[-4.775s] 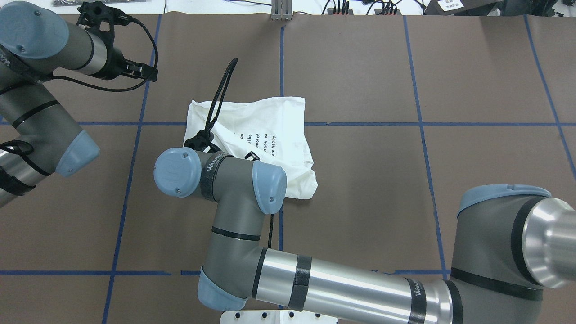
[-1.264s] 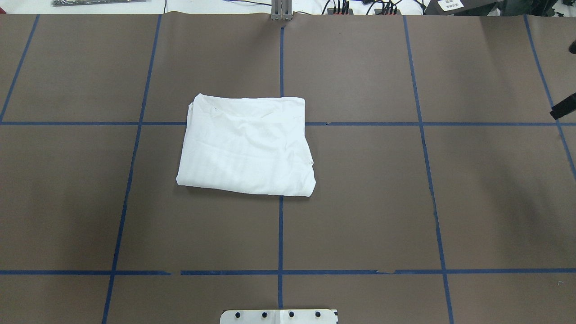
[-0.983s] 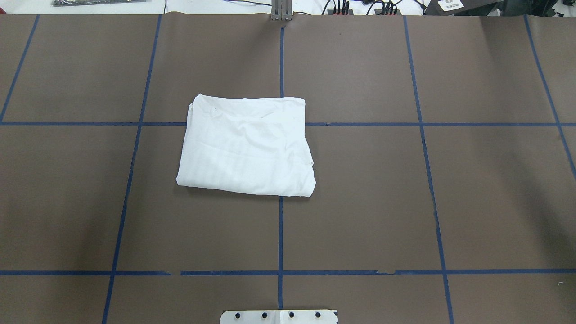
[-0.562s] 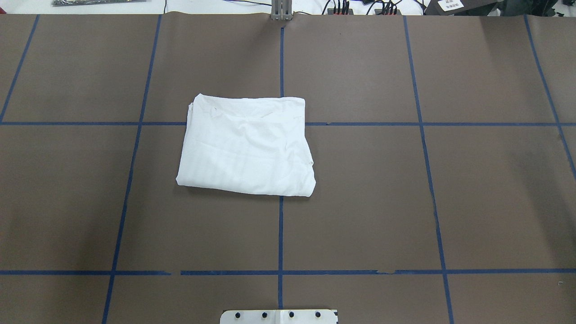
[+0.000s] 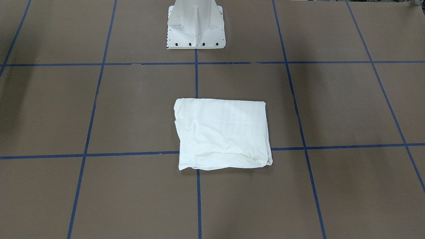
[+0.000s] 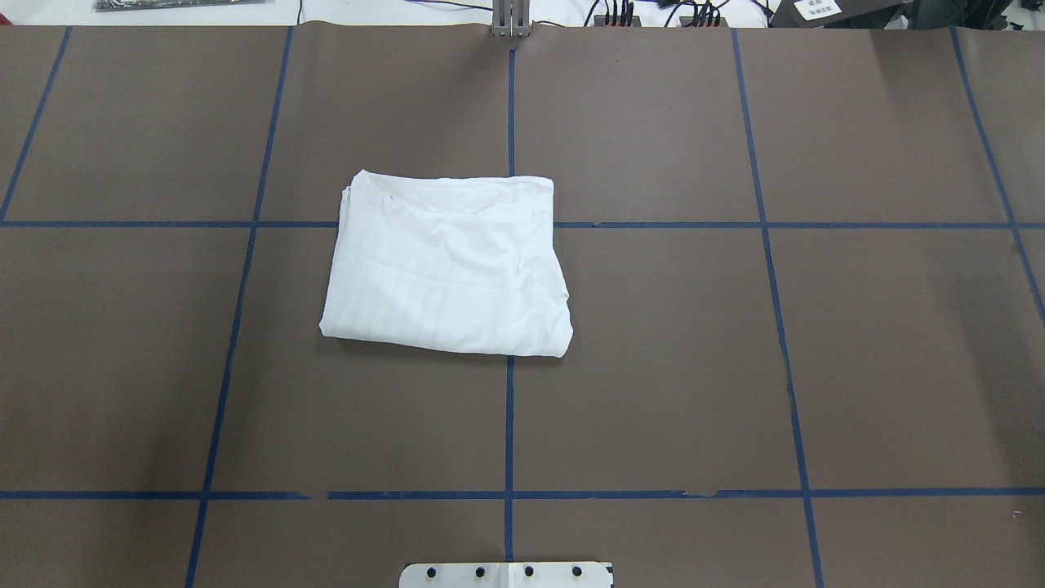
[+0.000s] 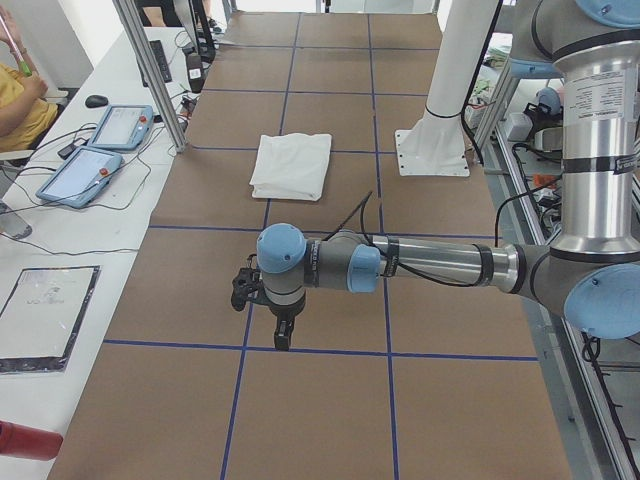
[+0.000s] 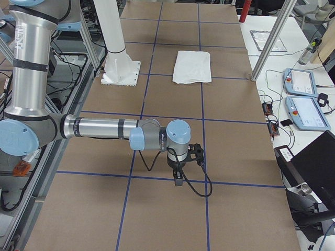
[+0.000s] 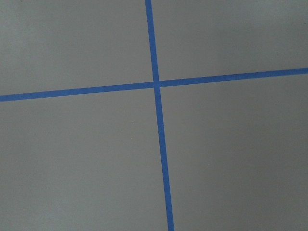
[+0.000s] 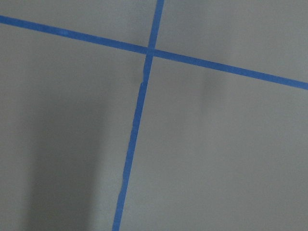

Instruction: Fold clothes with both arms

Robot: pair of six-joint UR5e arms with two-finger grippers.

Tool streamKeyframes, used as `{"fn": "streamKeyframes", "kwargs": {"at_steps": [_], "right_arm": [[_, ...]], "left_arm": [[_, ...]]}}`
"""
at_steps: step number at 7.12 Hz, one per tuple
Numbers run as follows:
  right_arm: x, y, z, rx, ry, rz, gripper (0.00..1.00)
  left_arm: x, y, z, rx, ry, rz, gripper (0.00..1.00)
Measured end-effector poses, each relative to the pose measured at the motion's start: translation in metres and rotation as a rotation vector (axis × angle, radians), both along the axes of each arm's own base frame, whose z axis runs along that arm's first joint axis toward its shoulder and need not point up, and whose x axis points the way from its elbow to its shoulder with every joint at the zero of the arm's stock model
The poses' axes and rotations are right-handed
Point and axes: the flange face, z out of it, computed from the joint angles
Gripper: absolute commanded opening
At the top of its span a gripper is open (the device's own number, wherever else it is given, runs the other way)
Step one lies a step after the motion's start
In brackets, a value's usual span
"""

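Note:
The clothes are one white shirt (image 6: 445, 265), folded into a rough rectangle and lying flat near the table's middle; it also shows as the shirt (image 5: 222, 132), (image 7: 291, 165), (image 8: 192, 66). No text shows on its upper side. Both arms are away from it, toward the table's ends. My left gripper (image 7: 283, 338) points down over the brown cover, far from the shirt. My right gripper (image 8: 178, 179) does the same at the other end. I cannot tell whether either is open or shut. Both wrist views show only brown cover and blue tape.
The white metal base (image 5: 196, 26) stands at the robot's side of the table. Blue tape lines grid the brown cover (image 6: 653, 367). Tablets (image 7: 100, 130), a seated person (image 7: 20, 95) and a laptop (image 8: 314, 167) are along the side opposite the robot.
Earlier one arm was over the shirt, the other beside it, with the shirt's text side showing; they have since left the overhead view and the text is folded under. The shirt has lain still for the last second.

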Motion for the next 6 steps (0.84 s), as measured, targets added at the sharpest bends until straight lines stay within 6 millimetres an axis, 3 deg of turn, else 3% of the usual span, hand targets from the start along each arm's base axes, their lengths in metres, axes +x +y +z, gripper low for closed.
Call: {"fn": "streamKeyframes", "kwargs": {"at_steps": [2,6], "right_arm": [[0.0022,-0.0033,-0.0197,0.002,-0.005,0.009,1.00],[0.0026,0.0042,-0.0124,-0.019,-0.006,0.010,1.00]], "left_arm": [[-0.0032,0.0018,0.0048,-0.005,-0.041,-0.005,1.00],[-0.0074,0.0048,0.0111,-0.014,-0.097,-0.009,1.00]]}}
